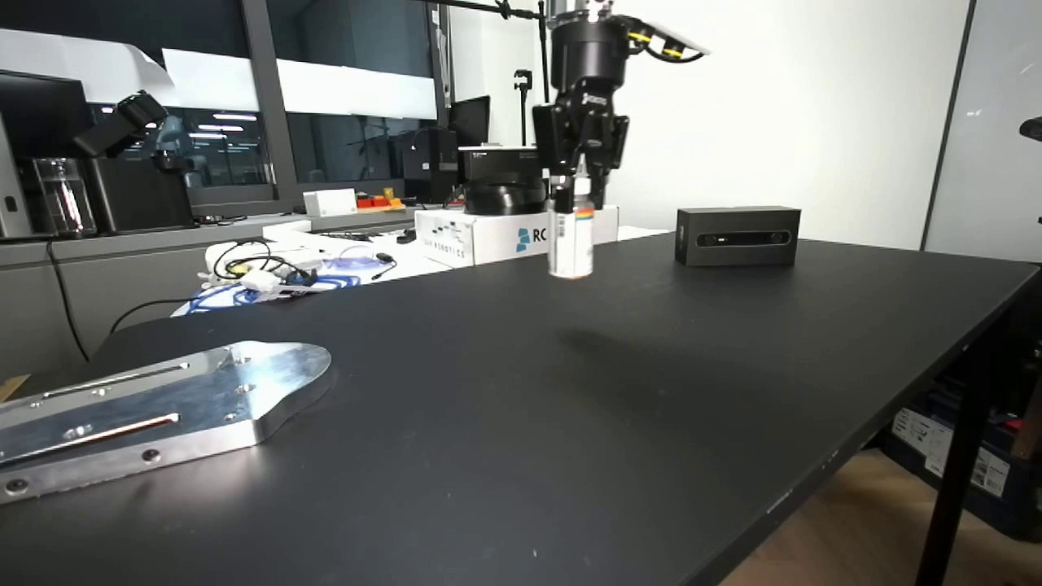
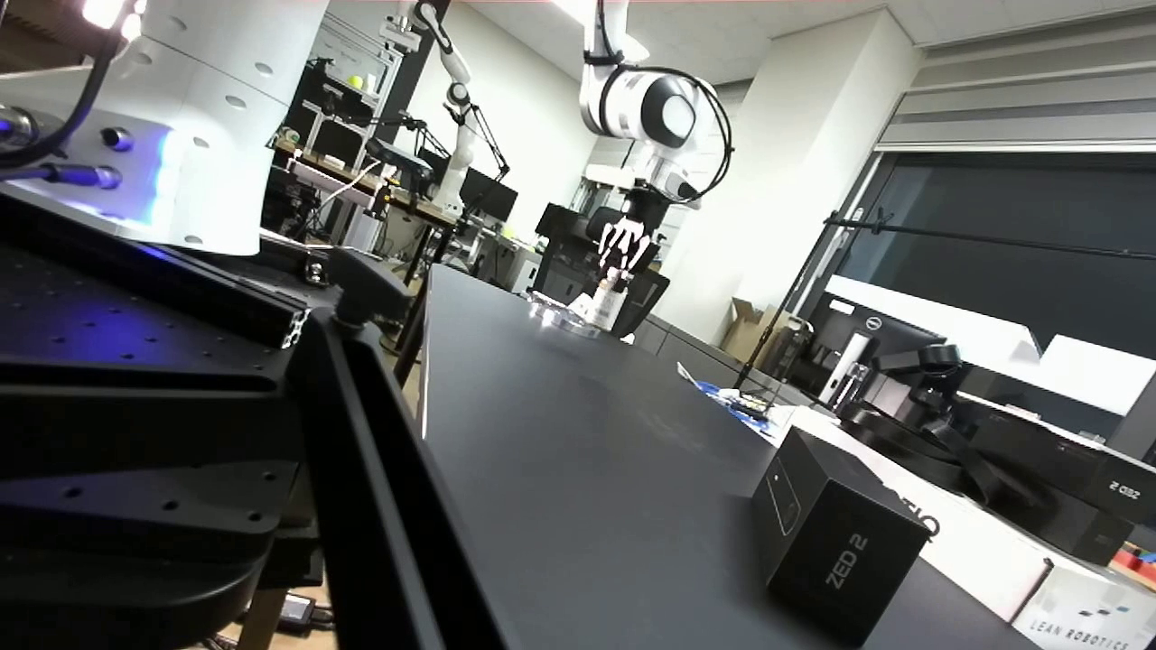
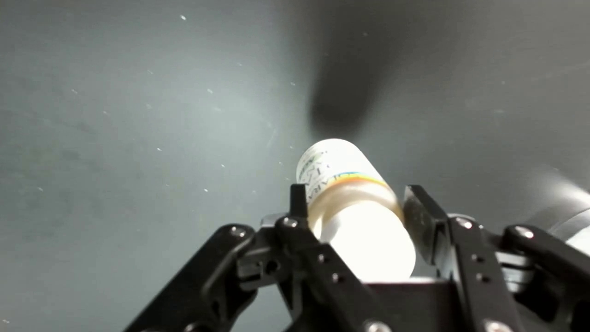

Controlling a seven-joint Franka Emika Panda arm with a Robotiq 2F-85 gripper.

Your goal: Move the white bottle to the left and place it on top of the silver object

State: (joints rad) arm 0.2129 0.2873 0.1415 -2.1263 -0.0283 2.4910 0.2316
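"Dark, grey-framed windows (image 1: 350, 37) stand behind a broad matte-black surface (image 1: 488, 423) in an exterior view. What lies furthest left on it?"

"One flat, elongated silver-grey metal plate (image 1: 203, 399), slotted and drilled — its rounded end faces right, its left end runs past the frame."

"And next along?"

"Past the surface's far edge, a loose tangle of blue, black and white cabling (image 1: 264, 281), then a long white rectangular box (image 1: 496, 236) with blue and black lettering."

"Where's the bottle?"

"Near the middle, in front of the white box: a small white cylindrical bottle (image 1: 572, 244) with a white cap and a rainbow stripe. It hangs roughly upright above the surface, right of the plate and apart from it."

"Does anything hold it?"

"Yes — the wrist view shows the black two-fingered end effector (image 3: 356, 203) narrowed to the bottle's width, one finger against each side of its shoulder."

"And furthest right?"

"One black rectangular box (image 1: 737, 236), resting on the surface, an oblong outline printed on its long face."
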